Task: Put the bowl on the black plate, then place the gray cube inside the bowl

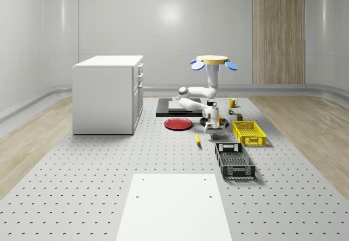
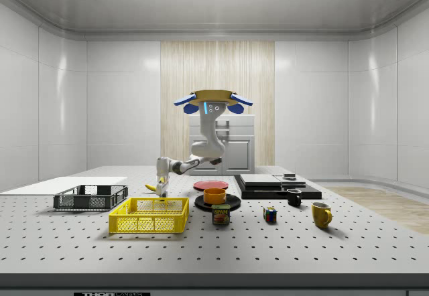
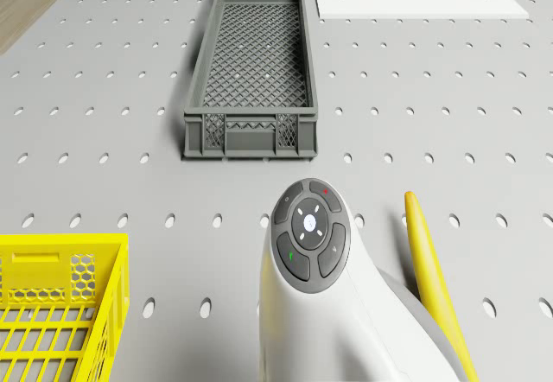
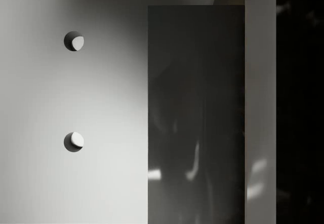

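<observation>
Nearest the whole-scene camera there's a white panel (image 1: 174,208) lying flat on the perforated table (image 1: 82,186). Past it is a gray mesh crate (image 1: 236,173), then a yellow crate (image 1: 252,141), both toward that view's right. A banana (image 1: 198,139) lies on the table just to the left of the gray crate's far end. The gripper (image 2: 161,189) is right down by that banana, low over the table, pointing down. Honestly can't tell how far open the claw is or whether it's got hold of anything. The wrist view has a dark gray block (image 4: 195,112) sitting on the table very close up. That could be the gray cube, but I can't confirm it. The orange bowl (image 2: 214,195) already sits on the black plate (image 2: 231,203), just beyond the gripper and apart from it. A red plate (image 1: 178,124) is beside them, on the whole-scene view's left. The drone (image 1: 212,61) hovers well above the table behind the plates, with its arm (image 1: 196,94) bent down and forward. Farther left stands a white cabinet (image 1: 106,99).
</observation>
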You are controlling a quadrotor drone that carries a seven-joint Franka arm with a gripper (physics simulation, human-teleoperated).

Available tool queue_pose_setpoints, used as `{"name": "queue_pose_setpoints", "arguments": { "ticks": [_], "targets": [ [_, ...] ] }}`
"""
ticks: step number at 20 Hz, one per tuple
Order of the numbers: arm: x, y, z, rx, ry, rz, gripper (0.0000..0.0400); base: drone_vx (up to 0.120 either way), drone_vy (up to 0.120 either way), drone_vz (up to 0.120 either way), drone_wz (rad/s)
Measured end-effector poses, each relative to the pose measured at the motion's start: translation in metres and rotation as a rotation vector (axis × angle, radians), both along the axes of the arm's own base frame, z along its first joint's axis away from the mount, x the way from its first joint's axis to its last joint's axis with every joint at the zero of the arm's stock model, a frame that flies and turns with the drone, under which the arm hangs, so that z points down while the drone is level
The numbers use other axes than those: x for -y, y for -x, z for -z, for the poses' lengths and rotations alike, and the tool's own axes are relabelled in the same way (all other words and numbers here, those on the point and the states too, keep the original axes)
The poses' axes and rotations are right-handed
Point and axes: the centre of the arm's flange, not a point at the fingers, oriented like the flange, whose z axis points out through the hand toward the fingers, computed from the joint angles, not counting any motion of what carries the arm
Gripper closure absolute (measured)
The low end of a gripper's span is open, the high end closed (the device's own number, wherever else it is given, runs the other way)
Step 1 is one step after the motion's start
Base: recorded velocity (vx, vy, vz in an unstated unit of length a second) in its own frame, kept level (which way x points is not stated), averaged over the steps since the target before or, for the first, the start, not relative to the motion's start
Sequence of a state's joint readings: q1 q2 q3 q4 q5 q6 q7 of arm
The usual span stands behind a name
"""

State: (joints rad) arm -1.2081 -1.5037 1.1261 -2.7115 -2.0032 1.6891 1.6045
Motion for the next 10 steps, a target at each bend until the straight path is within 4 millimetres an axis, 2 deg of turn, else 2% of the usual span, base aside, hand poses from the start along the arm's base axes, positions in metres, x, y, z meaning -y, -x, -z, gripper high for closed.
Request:
{"name": "queue_pose_setpoints", "arguments": {
  "ticks": [3,10],
  "targets": [
    [0.0,0.0,0.004,0.0,0.0,0.0,0.0142,0.0,0.0,0.0,0.0],
    [0.0,0.0,0.026,0.0,0.0,0.0,0.0149,0.0,0.0,0.114,0.0]
  ]
}}
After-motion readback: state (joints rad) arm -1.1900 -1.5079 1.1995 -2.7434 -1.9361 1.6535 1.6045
